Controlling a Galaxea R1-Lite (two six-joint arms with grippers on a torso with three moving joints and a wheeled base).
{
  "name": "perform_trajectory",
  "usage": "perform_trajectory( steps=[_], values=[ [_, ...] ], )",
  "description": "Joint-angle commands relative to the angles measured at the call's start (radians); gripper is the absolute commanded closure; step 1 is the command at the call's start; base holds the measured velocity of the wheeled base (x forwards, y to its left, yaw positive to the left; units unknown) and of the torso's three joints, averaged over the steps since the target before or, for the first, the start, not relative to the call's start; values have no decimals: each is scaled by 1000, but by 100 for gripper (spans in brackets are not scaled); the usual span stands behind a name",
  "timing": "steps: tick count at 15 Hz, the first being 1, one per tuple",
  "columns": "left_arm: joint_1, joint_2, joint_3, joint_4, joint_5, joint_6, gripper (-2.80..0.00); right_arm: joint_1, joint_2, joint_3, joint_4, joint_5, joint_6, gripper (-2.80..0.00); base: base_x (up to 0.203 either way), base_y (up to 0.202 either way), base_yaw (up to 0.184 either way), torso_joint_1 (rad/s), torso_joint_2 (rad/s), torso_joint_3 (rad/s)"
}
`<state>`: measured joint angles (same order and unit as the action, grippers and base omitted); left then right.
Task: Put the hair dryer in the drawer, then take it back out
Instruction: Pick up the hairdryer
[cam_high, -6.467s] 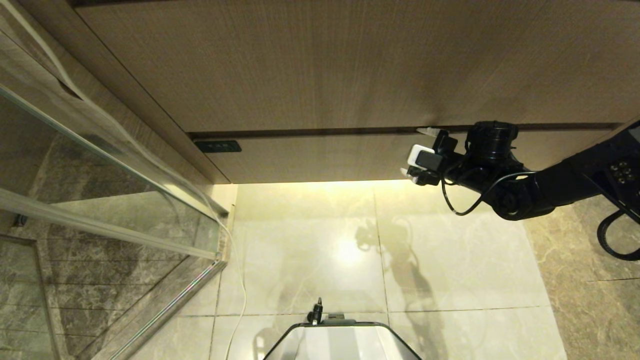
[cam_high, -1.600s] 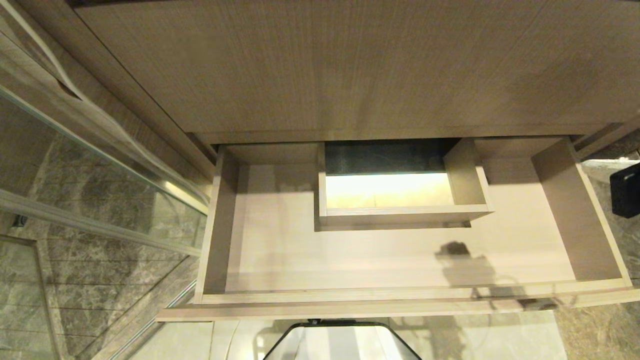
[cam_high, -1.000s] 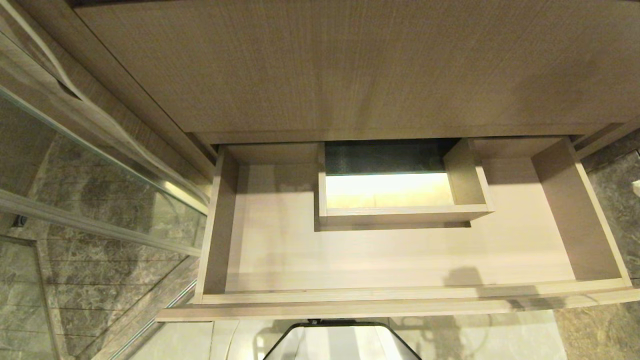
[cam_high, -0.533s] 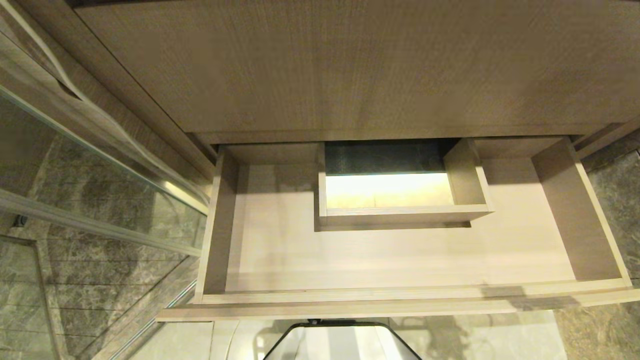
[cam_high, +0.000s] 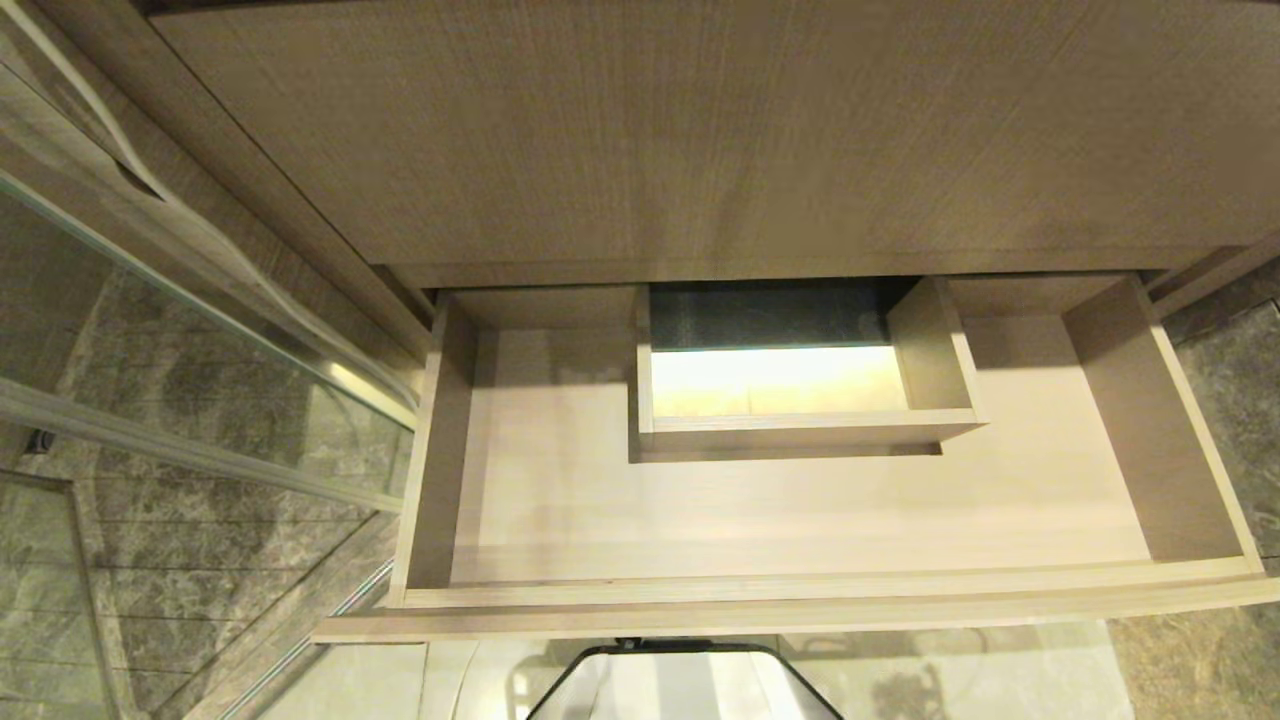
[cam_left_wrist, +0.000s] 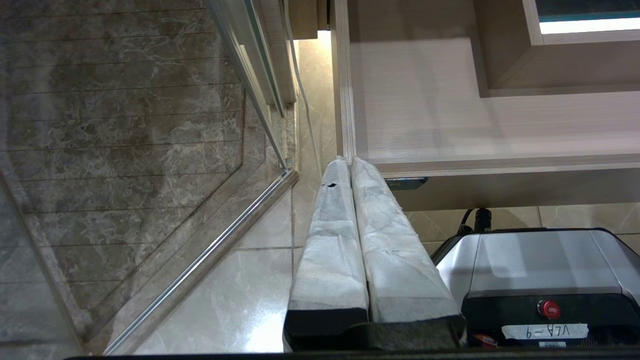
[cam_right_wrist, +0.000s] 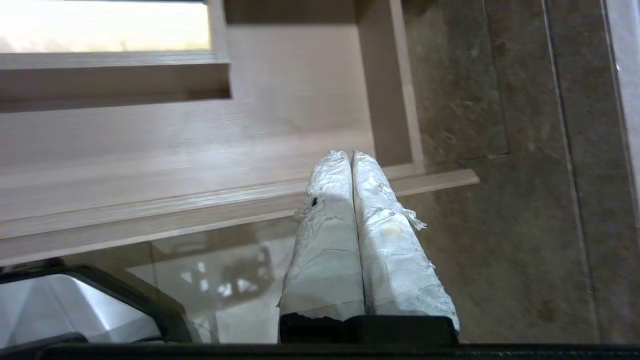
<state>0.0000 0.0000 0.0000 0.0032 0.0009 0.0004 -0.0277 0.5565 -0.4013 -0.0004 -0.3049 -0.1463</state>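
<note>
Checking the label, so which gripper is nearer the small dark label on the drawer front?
Left. The left gripper points at the drawer's left front corner, where the dark label sits; the right gripper points at the far right front corner.

The drawer (cam_high: 800, 520) stands pulled out below the cabinet front panel (cam_high: 700, 130). A boxed cutout (cam_high: 800, 430) sits at the drawer's rear centre — the drawer floor wraps around its left, right and front sides. A glass partition (cam_high: 200, 330) runs to the left. The robot base (cam_high: 685, 685) lies directly before the drawer's front edge, on the tiled floor (cam_high: 1000, 670).
</note>
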Motion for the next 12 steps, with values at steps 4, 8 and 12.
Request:
perform_trajectory(
  steps=[4, 8, 12],
  values=[
    [0, -1, 0, -1, 0, 0, 0, 38, -244, 172, -21, 72, -5, 0, 0, 0, 0, 0, 0, 0],
    [0, -2, 0, -1, 1, 0, 0, 109, -440, 297, 13, 133, 5, 0, 0, 0, 0, 0, 0, 0],
    [0, 0, 0, 0, 1, 0, 0, 120, -570, 340, 29, 200, 22, 0, 0, 0, 0, 0, 0, 0]
  ],
)
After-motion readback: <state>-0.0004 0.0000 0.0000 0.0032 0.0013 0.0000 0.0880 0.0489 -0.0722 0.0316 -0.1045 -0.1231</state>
